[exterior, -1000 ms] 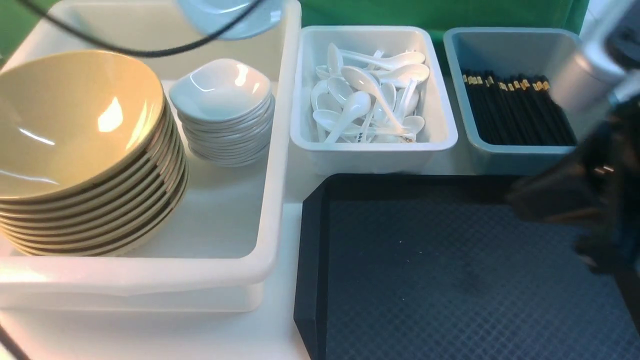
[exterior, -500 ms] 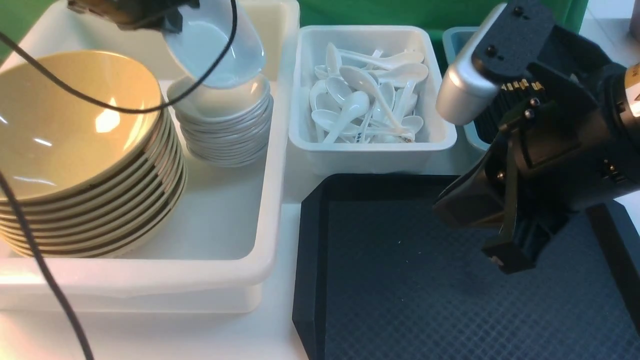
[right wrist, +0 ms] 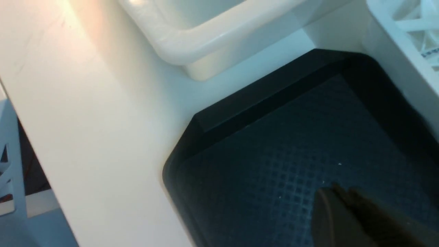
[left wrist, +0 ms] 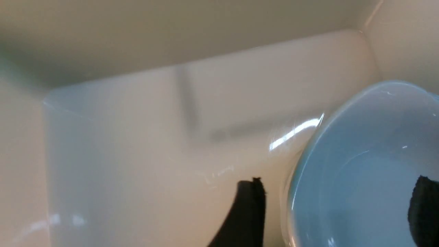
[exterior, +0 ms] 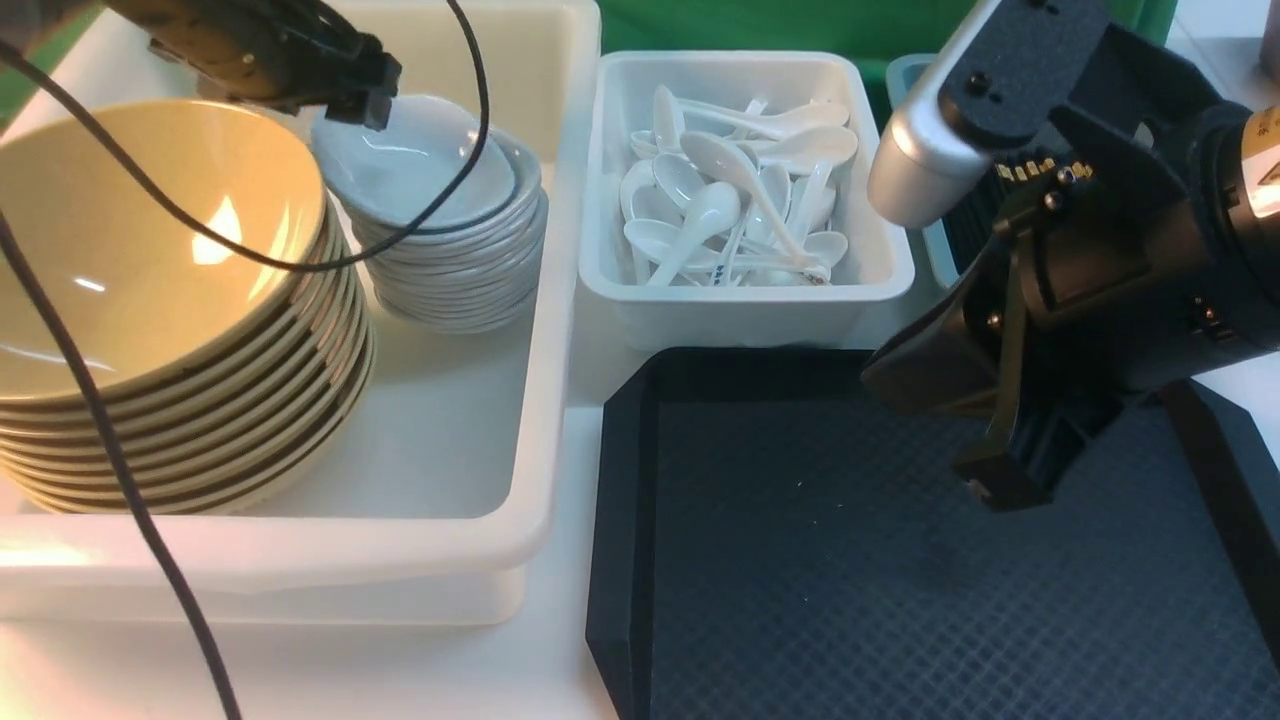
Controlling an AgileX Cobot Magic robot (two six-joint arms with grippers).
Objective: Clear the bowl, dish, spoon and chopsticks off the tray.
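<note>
Since half a second ago the dish [exterior: 420, 160] goes from hanging steeply tilted in the air to lying on top of the stack of white dishes [exterior: 450, 270] in the big white tub [exterior: 540, 350], next to the tan-yellow bowls [exterior: 180, 400]. The left gripper [exterior: 365, 95] comes down with it. Its fingers [left wrist: 252, 209] now stand apart, one outside the rim and one inside the hollow, so the jaws are open and the dish looks released. It sits slightly off-centre toward the bowls, probably because it was let go by the rim. The dish is small, glossy white and shallow, a rounded square, with a bluish cast in the wrist view. The right gripper [exterior: 1000, 485] hovers closed and empty above the black tray [exterior: 625, 450], and no crockery shows on the tray's visible part.
</note>
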